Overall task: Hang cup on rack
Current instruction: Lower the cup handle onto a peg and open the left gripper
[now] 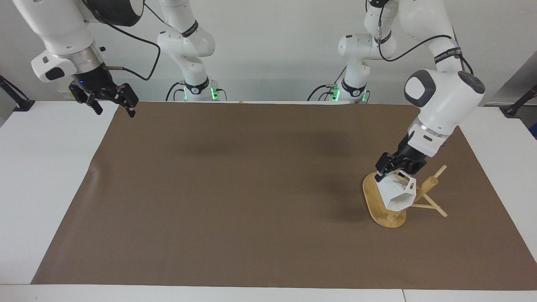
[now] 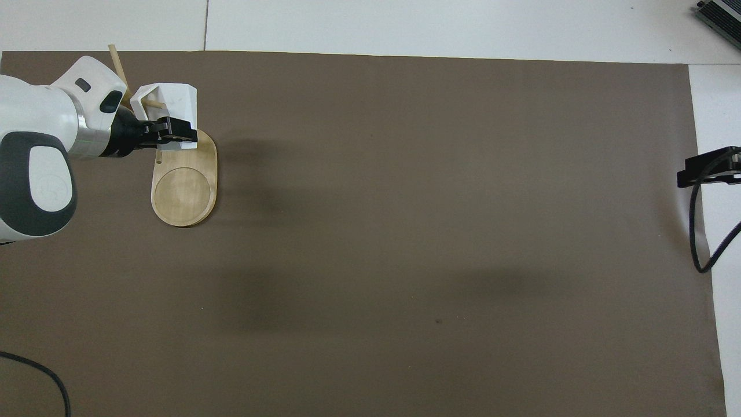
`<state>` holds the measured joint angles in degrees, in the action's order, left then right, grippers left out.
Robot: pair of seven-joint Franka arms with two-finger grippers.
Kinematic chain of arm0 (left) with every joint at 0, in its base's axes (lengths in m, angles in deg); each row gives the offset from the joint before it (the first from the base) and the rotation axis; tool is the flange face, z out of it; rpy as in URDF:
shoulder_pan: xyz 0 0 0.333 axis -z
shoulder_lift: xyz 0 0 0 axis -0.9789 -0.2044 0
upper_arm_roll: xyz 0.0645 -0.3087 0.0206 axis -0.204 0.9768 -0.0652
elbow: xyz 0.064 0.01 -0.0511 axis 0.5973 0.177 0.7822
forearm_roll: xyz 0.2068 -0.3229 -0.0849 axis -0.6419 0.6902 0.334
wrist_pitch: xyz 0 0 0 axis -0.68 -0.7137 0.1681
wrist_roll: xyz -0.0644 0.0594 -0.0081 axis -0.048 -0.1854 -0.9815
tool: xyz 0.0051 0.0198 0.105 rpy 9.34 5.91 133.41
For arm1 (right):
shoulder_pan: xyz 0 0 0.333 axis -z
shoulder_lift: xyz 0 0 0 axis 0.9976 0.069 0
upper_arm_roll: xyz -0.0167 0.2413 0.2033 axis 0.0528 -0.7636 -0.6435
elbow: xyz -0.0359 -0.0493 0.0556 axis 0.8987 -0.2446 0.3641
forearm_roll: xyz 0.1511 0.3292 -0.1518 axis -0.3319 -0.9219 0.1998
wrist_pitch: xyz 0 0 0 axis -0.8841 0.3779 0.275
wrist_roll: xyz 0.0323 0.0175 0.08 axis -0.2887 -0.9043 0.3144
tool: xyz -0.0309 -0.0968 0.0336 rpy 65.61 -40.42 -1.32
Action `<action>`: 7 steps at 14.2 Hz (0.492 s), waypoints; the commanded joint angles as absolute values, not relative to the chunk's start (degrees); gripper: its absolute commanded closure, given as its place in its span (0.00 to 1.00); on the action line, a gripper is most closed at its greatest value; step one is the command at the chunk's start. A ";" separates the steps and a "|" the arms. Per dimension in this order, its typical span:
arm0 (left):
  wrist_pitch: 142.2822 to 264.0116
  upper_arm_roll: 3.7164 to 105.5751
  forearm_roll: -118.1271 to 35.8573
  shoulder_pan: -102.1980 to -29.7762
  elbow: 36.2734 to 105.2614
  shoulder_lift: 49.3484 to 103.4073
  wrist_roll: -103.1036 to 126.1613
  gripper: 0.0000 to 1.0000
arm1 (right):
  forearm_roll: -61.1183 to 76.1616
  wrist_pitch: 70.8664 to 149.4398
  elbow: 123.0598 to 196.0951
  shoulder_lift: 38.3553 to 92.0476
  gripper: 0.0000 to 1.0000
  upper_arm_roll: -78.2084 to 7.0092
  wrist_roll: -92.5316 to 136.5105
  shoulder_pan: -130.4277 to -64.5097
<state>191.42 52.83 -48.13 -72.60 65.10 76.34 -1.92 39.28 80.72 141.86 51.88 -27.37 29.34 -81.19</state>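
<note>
Facing view: cup tilted onto a peg at the left arm's end

Spread over most of the white table [image 1: 25, 188]: a brown mat [image 1: 235, 197], bare apart from the task's things. Standing on it toward the left arm's end: the rack [image 1: 379, 201], oval base flat on the mat, post and thin pegs rising from the part of the base farther from the robots, probably set there for easy reach by the left arm. Round recess of the base uncovered in the overhead view [image 2: 184, 188], so nothing resting on it.

Reaching down over the rack: the left gripper [image 1: 394, 164], clamped on the cup [image 1: 396, 193] near its bottom. Cup held tipped, mouth turned away from the robots, handle [image 1: 410, 181] up against the post side. Tilt judged to line the handle's hole up with a peg [image 2: 151, 103], which in the overhead view appears to run through the handle [image 2: 143, 95]. Whether the cup's weight already rests on the peg: cannot tell. Grip not yet released, so hanging judged nearly done.

Waiting, raised over the mat's corner at the right arm's end: the right gripper [image 1: 112, 102], fingers spread, holding nothing.
</note>
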 commanded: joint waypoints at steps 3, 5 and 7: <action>191.77 53.11 -47.20 -72.93 65.46 76.60 -0.57 0.00 | 38.20 80.18 142.84 50.74 0.00 -27.69 29.20 -80.95; 190.11 53.11 -47.55 -72.93 64.14 76.51 -0.49 0.00 | 38.20 80.18 142.84 50.74 0.00 -27.61 29.20 -80.95; 187.21 53.03 -48.16 -72.93 62.13 76.42 -0.57 0.00 | 38.20 80.18 142.84 50.74 0.00 -27.69 29.20 -80.95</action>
<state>190.42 52.87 -48.03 -72.60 64.29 76.37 -1.02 39.28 80.70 141.86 51.88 -27.52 29.35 -81.19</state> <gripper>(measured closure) 0.000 0.000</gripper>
